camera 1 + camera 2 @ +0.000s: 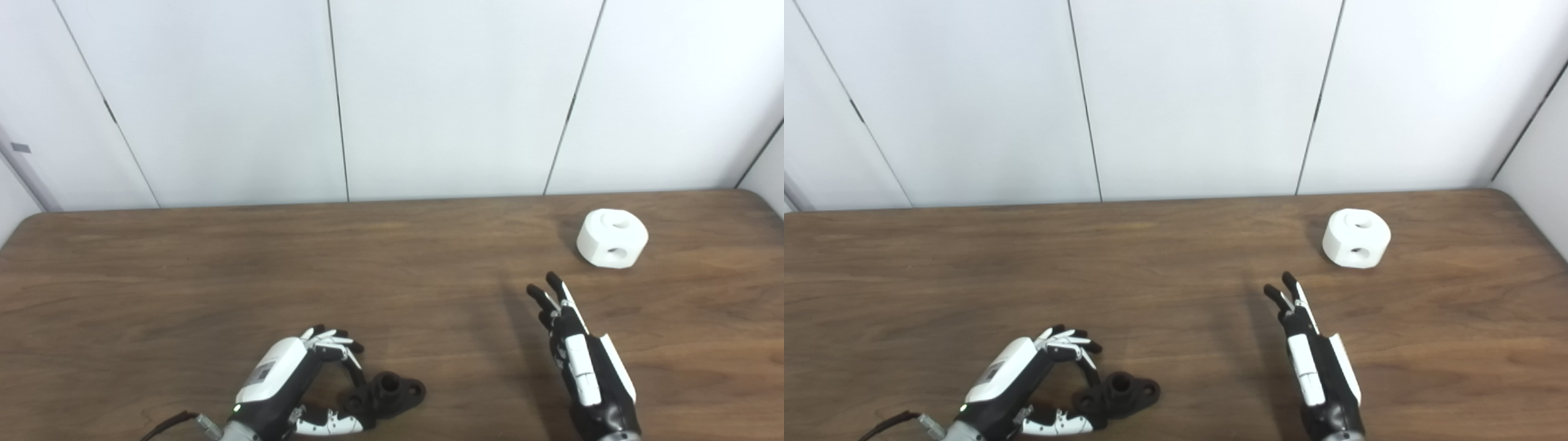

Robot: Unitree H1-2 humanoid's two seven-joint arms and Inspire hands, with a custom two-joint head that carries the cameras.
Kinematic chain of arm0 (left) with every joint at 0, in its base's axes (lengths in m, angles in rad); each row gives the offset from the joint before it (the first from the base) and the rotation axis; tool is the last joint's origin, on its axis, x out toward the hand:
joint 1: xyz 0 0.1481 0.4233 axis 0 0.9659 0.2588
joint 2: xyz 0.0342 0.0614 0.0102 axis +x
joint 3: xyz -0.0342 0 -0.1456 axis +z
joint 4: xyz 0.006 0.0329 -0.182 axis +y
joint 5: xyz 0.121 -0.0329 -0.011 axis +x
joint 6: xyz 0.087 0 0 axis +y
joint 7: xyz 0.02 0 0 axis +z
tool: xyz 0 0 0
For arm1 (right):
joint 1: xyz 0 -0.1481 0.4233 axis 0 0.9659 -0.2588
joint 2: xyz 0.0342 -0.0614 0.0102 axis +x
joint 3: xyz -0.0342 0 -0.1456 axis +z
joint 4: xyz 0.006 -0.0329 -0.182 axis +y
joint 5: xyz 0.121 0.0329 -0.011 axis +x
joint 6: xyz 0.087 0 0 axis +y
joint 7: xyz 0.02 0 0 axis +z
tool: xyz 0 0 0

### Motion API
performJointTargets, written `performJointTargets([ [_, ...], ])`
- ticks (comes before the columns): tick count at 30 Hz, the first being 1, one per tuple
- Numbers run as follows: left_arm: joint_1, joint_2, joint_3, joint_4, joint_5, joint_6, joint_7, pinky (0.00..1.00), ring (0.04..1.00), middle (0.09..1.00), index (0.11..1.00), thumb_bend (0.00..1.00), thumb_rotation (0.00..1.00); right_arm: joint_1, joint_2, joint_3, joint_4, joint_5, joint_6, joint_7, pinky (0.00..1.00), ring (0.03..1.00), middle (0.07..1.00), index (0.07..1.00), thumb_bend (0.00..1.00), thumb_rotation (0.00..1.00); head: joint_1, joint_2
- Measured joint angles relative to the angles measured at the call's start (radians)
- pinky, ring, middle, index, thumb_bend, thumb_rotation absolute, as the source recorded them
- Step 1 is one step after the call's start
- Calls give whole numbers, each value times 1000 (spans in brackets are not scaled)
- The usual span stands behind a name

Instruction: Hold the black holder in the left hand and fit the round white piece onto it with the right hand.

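Note:
The black holder lies flat on the wooden table near the front edge, a short tube standing up from its middle. My left hand curls over its left end, with fingers and thumb pinching that end. The round white piece, with holes in its top and side, sits at the far right of the table. My right hand hovers open in front of it and a little to its left, a good hand's length short. Its fingers are stretched out toward the piece and hold nothing.
White wall panels rise directly behind the table's far edge. The table's rounded right corner lies just beyond the white piece. Bare wood stretches between the two hands and across the left half.

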Motion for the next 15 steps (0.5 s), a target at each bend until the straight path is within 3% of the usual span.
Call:
performJointTargets([
  [10, -2, 10, -19, -2, 71, -22, 0, 964, 867, 778, 485, 523, 53, 0, 0, 1, -4, 6, 8, 0, 1000, 991, 930, 1000, 652, 1000, -2, 20],
  [15, -1, 21, -32, -2, 147, -71, 12, 926, 849, 764, 485, 523, 53, 0, 0, 1, -20, 8, 10, 0, 1000, 990, 931, 1000, 648, 1000, 0, 24],
])
